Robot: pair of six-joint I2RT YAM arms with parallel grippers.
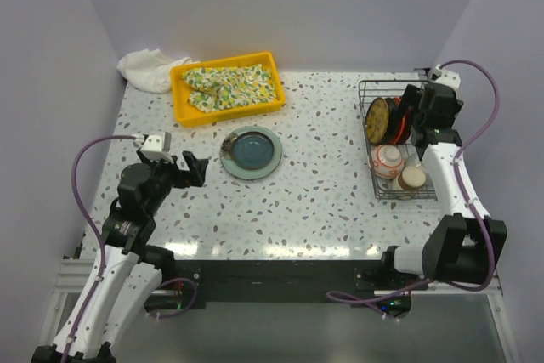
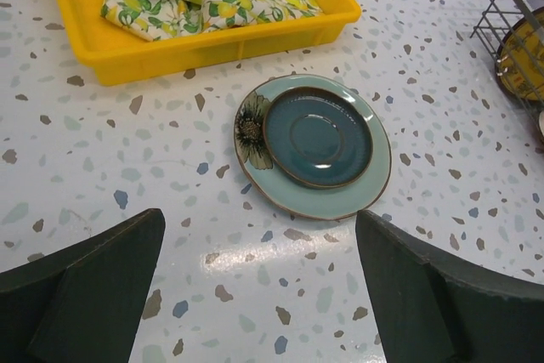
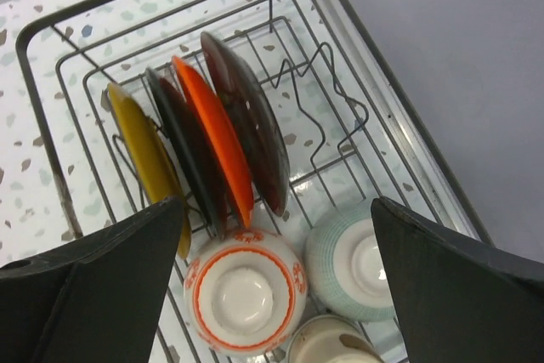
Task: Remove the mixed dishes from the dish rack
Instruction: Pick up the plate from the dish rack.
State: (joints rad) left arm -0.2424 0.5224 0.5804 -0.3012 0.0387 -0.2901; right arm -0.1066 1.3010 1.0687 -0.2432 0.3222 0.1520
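Top external, dish rack [image 1: 387, 82] long axis near-to-far, plates [image 1: 378, 120] on edge

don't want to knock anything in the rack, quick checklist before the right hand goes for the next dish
1. The left hand open, off the green-blue plate: ok.
2. The green-blue plate flat on the table, outside the dish rack: ok.
3. The right hand open over the dish rack: ok.
4. Which of the upright plates it lines up on: cannot tell.
5. The red-patterned bowl clear of the upright plates: not ok, looks tight against them.
6. The dish rack emptied: not ok.
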